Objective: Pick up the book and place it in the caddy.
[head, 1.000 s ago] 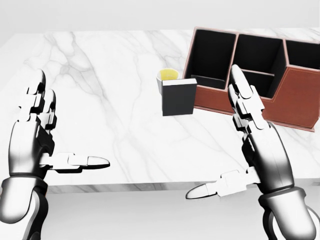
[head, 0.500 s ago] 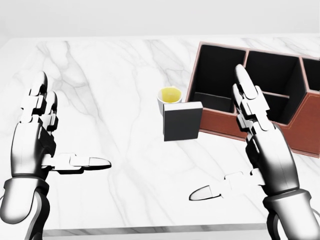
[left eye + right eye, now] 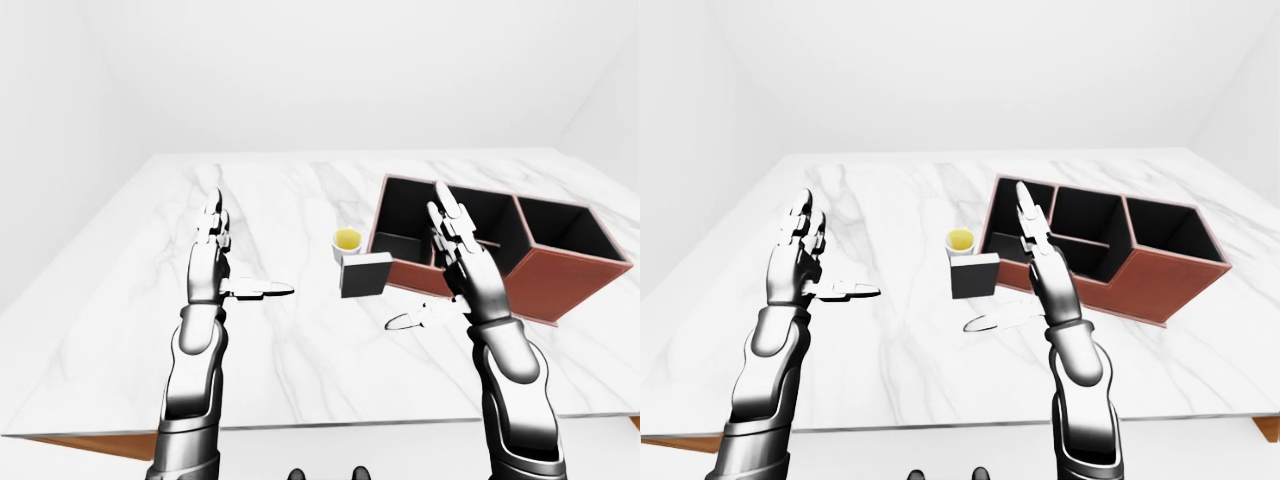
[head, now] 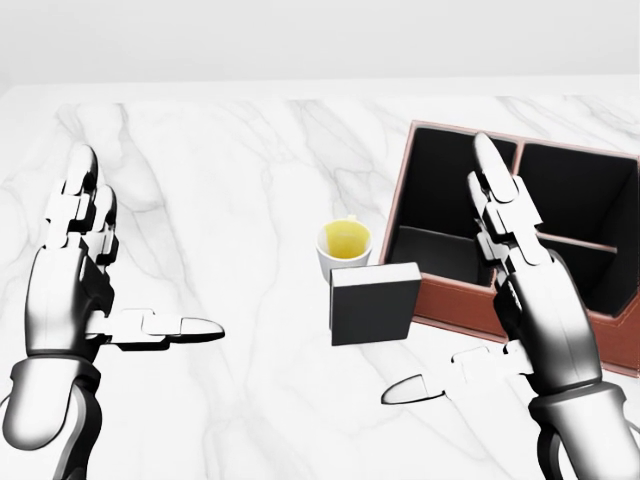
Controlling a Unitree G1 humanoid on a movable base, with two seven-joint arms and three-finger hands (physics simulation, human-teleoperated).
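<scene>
In the left-eye view a white marble table fills the middle, and on it the brown caddy with black compartments serves as the landmark; the dark book stands upright just left of the caddy's near-left corner, and a white cup with a yellow inside sits just above the book, beside the caddy's left wall. In the head view the left hand is held up well to the left of the caddy, fingers straight and spread wide, thumb pointing toward the book, gripping nothing. The right hand is raised over the caddy's near wall, likewise flat and wide open, its thumb reaching left below the book without touching it. The book here stands on the table, its right edge overlapping the caddy's wall in the picture; whether they touch cannot be told. In the right-eye view the caddy shows three upper compartments in a row, and the book stands apart from both hands, between the cup and the right thumb.
</scene>
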